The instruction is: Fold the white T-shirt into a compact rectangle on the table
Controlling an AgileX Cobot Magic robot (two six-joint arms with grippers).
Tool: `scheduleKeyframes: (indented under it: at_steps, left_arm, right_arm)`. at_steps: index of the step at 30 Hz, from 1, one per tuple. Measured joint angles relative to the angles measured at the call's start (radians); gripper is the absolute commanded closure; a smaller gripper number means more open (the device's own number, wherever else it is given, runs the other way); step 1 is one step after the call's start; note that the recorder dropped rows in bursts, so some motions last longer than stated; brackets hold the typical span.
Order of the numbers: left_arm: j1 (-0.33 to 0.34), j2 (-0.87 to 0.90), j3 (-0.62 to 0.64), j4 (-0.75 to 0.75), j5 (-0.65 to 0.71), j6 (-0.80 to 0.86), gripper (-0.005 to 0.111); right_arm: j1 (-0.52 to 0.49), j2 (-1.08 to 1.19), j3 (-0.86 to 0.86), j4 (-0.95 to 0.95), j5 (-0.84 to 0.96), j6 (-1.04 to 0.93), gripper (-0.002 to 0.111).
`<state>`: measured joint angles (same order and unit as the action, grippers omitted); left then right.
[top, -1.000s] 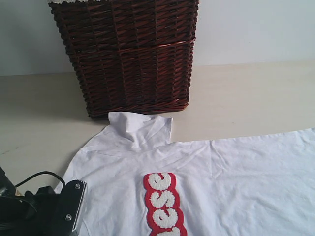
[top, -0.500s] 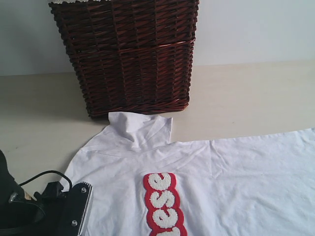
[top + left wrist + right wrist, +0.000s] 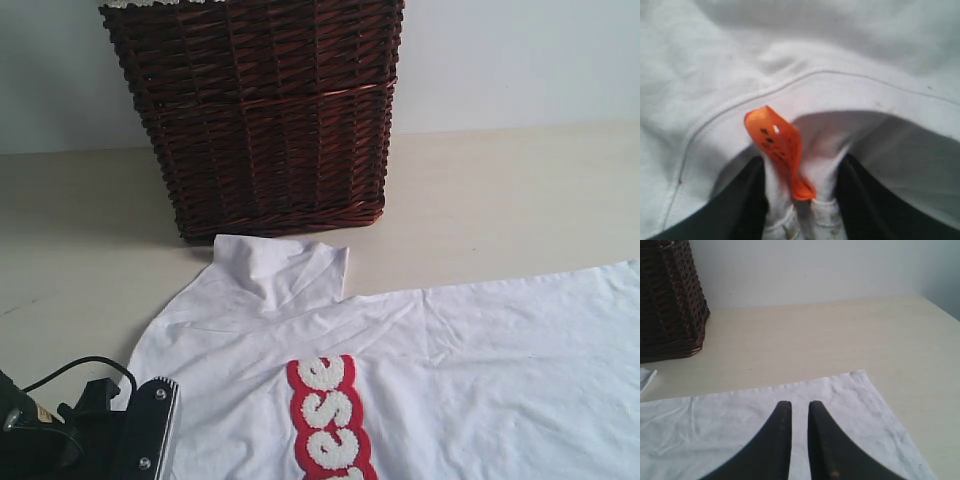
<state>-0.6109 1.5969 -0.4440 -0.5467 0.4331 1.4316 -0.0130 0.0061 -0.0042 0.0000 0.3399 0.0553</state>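
The white T-shirt [image 3: 430, 380] lies spread on the table [image 3: 500, 200], one sleeve touching the wicker basket [image 3: 255, 115]. The left gripper [image 3: 800, 200] closes on the collar by the orange tag [image 3: 780, 150]. The right gripper [image 3: 799, 440] hovers above the hem, fingers nearly together, holding nothing.

White T-shirt [image 3: 450, 380] lies flat, face up on pale beige table [image 3: 500, 200], w/ few wrinkles. One sleeve is folded up at far side. Fuzzy white letters w/ red outline near middle. Orange neck tag [image 3: 780, 150] sticks up at collar.
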Motion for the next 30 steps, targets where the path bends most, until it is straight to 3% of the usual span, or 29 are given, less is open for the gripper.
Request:
scheduleKeyframes:
  at_steps: [4, 8, 30]
  left_arm:
    - [-0.004, 0.000, 0.000, 0.000, -0.004, -0.013, 0.075]
    - [-0.004, 0.000, 0.000, 0.000, -0.008, -0.018, 0.106]
    - [-0.004, 0.000, 0.000, 0.005, -0.011, -0.020, 0.107]
  right_arm:
    - [0.000, 0.000, 0.000, 0.000, 0.000, 0.000, 0.095]
    - [0.000, 0.000, 0.000, 0.000, 0.000, 0.000, 0.095]
    - [0.000, 0.000, 0.000, 0.000, 0.000, 0.000, 0.095]
